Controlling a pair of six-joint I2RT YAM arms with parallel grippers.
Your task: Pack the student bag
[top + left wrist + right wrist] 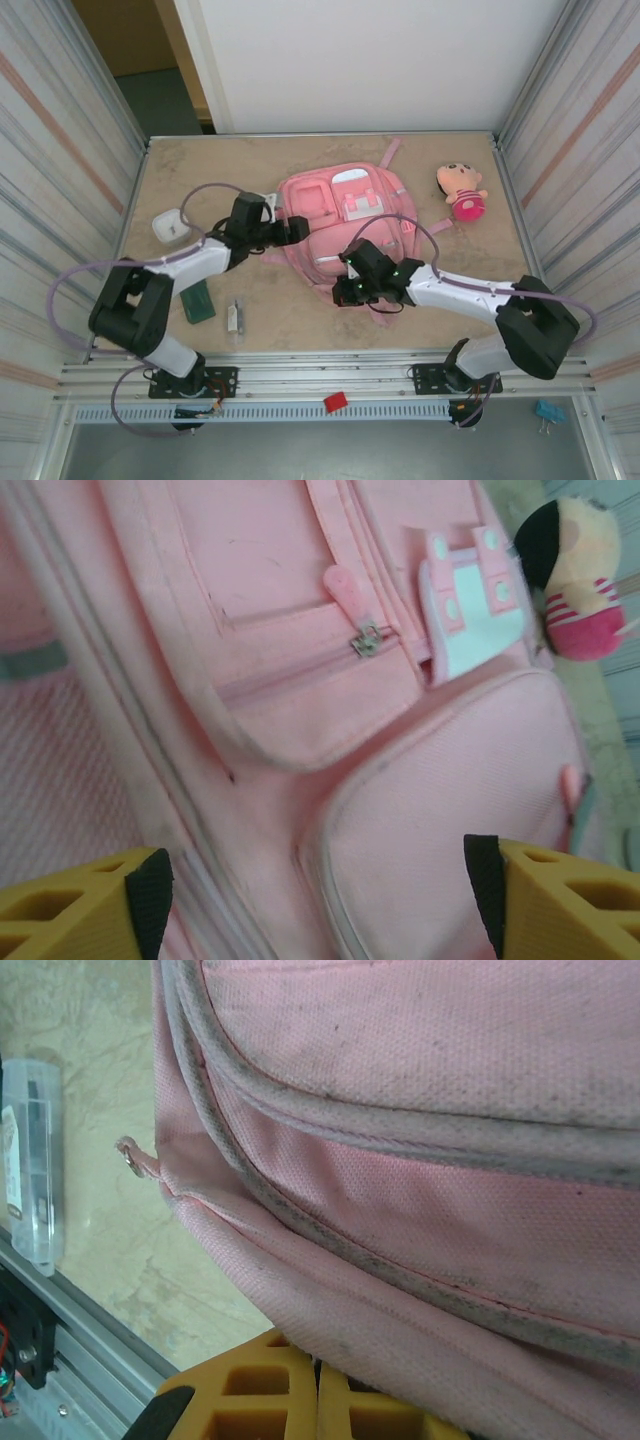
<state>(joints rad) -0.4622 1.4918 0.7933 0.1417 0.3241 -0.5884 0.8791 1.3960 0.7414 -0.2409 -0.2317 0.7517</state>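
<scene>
Your student bag [340, 225] lay flat at the middle of the table [300, 160], toward the far side, with the doll [462, 190] just off its right shoulder and apart from it. It was a large pink fabric backpack, with stitched front pockets, grey-soiled piping along its seams and a white panel [470, 610] with pink snap tabs near the top. In your left wrist view a pink zip pull [345, 590] lay on the upper pocket's flap. Your left gripper [297, 229] was at the bag's left edge, released, its yellow fingers [80, 905] spread wide over the pocket fabric and gripping nothing. Your right gripper [345, 290] sat at the bag's near edge, clenched; its fingers [280, 1395] met under the bulging bottom seam, and you could not tell whether any cloth was pinched between them. A clear case [30, 1160] lay on the table near that corner.
</scene>
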